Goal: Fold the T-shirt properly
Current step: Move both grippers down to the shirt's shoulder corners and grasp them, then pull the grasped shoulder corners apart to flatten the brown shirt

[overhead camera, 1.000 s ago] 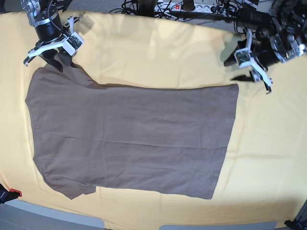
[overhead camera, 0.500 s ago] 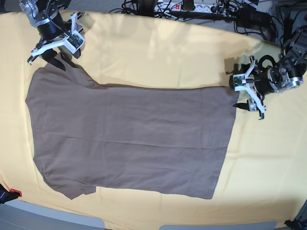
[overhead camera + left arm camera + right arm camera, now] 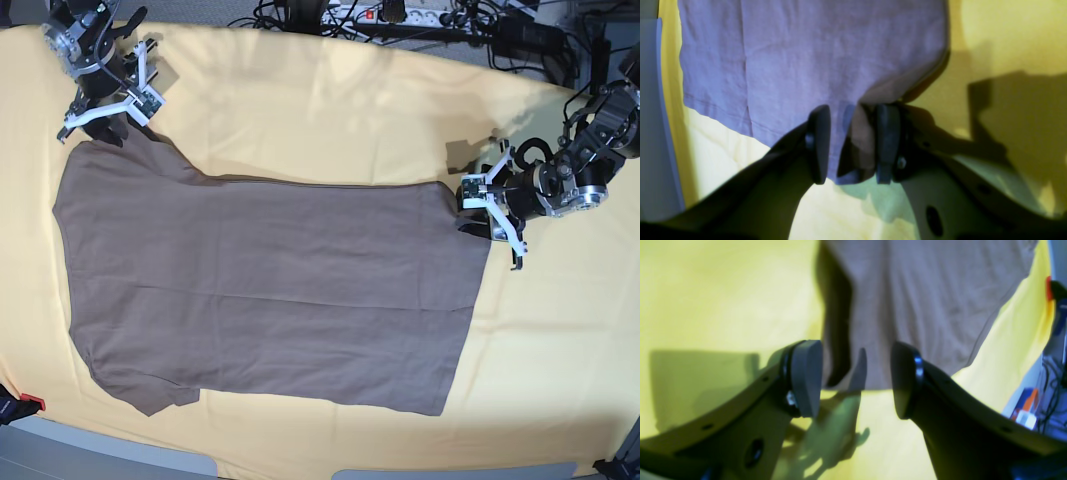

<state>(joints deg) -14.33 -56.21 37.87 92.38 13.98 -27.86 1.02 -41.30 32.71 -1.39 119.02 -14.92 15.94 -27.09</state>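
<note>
- No container is in view; the T-shirt (image 3: 270, 290) lies flat on the yellow cloth (image 3: 330, 110).
- The left gripper (image 3: 488, 213), at 3 o'clock, has moved onto the hem corner; its pads (image 3: 887, 143) are closing around a fabric fold.
- The right gripper (image 3: 108, 103), at 10 o'clock, has come down; its jaws gape at the sleeve edge, holding nothing.

1. The left gripper (image 3: 853, 143) has two dark grey, rounded rectangular pads (image 3: 818, 143) on smooth dark finger arms; a small silver screw sits by each pad.
2. The right gripper (image 3: 857, 380) has matching grey pads (image 3: 806, 376) on dark arms pierced by oval holes.
3. From the base camera, both show white finger frames (image 3: 495, 200) on black and silver cylindrical wrists.
</note>
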